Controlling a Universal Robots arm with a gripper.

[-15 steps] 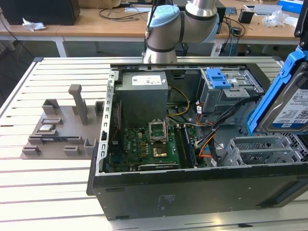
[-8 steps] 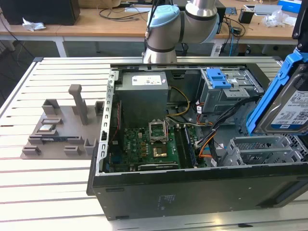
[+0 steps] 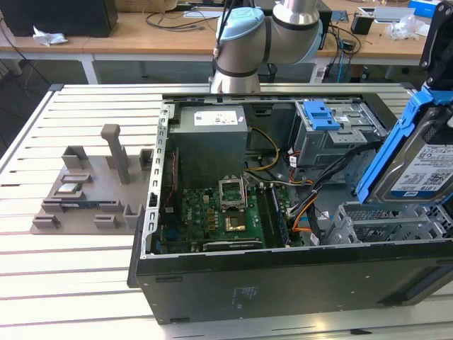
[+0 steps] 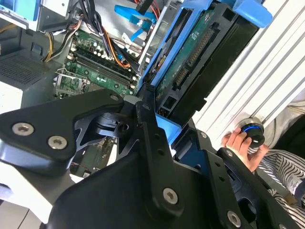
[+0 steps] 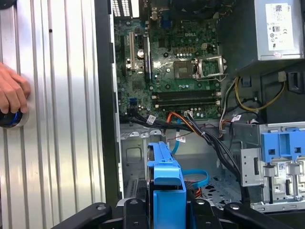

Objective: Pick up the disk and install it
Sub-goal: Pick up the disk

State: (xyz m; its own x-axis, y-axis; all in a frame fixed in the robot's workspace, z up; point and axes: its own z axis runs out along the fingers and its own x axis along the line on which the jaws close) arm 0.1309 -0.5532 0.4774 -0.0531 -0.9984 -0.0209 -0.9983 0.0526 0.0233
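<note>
Disk point(image 3: 423, 164) in air at right edge of exterior view.
Clamped in gripper point(image 5: 167, 212) by blue rails point(image 5: 167, 179); probably carrying step, needs aligning with drive cage point(image 3: 354, 221).

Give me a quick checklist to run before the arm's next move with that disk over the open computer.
1. Grip: end effector shut on the disk, at its blue rails: ok.
2. Position: disk held tilted over the computer case at the exterior view's right: ok.
3. Path: cables near the metal bay may cross it: cannot tell.
4. Person's hand outside the case, on a knob on the table: ok.
5. Disk lined up with the bay: cannot tell.
</note>
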